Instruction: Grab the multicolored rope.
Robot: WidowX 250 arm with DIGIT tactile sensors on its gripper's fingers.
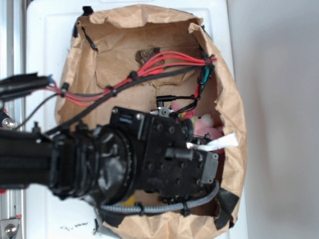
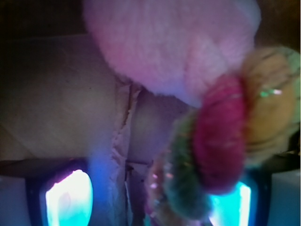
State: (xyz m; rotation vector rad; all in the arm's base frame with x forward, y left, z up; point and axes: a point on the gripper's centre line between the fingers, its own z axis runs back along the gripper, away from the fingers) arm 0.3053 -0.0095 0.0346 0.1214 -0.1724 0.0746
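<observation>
The multicolored rope (image 2: 221, 141) fills the right of the wrist view, a thick blurred twist of red, yellow and green strands. It lies between my fingers, close against the right fingertip (image 2: 244, 202), while the left fingertip (image 2: 66, 200) stands well clear of it. My gripper (image 2: 150, 202) is open with a wide gap. Just beyond the rope and touching it is a pink plush bunny (image 2: 174, 42). In the exterior view the black arm (image 1: 159, 154) points down into the bag and hides the fingers; a bit of the bunny (image 1: 205, 124) shows beside it.
Crumpled brown paper bag walls (image 1: 124, 45) ring the work area. Red wires (image 1: 164, 62) and a black cable cross above it. A grey braided cable (image 1: 164, 206) runs under the arm. A white tag (image 1: 219, 143) sticks out at the right. The cardboard floor has a seam (image 2: 123, 132).
</observation>
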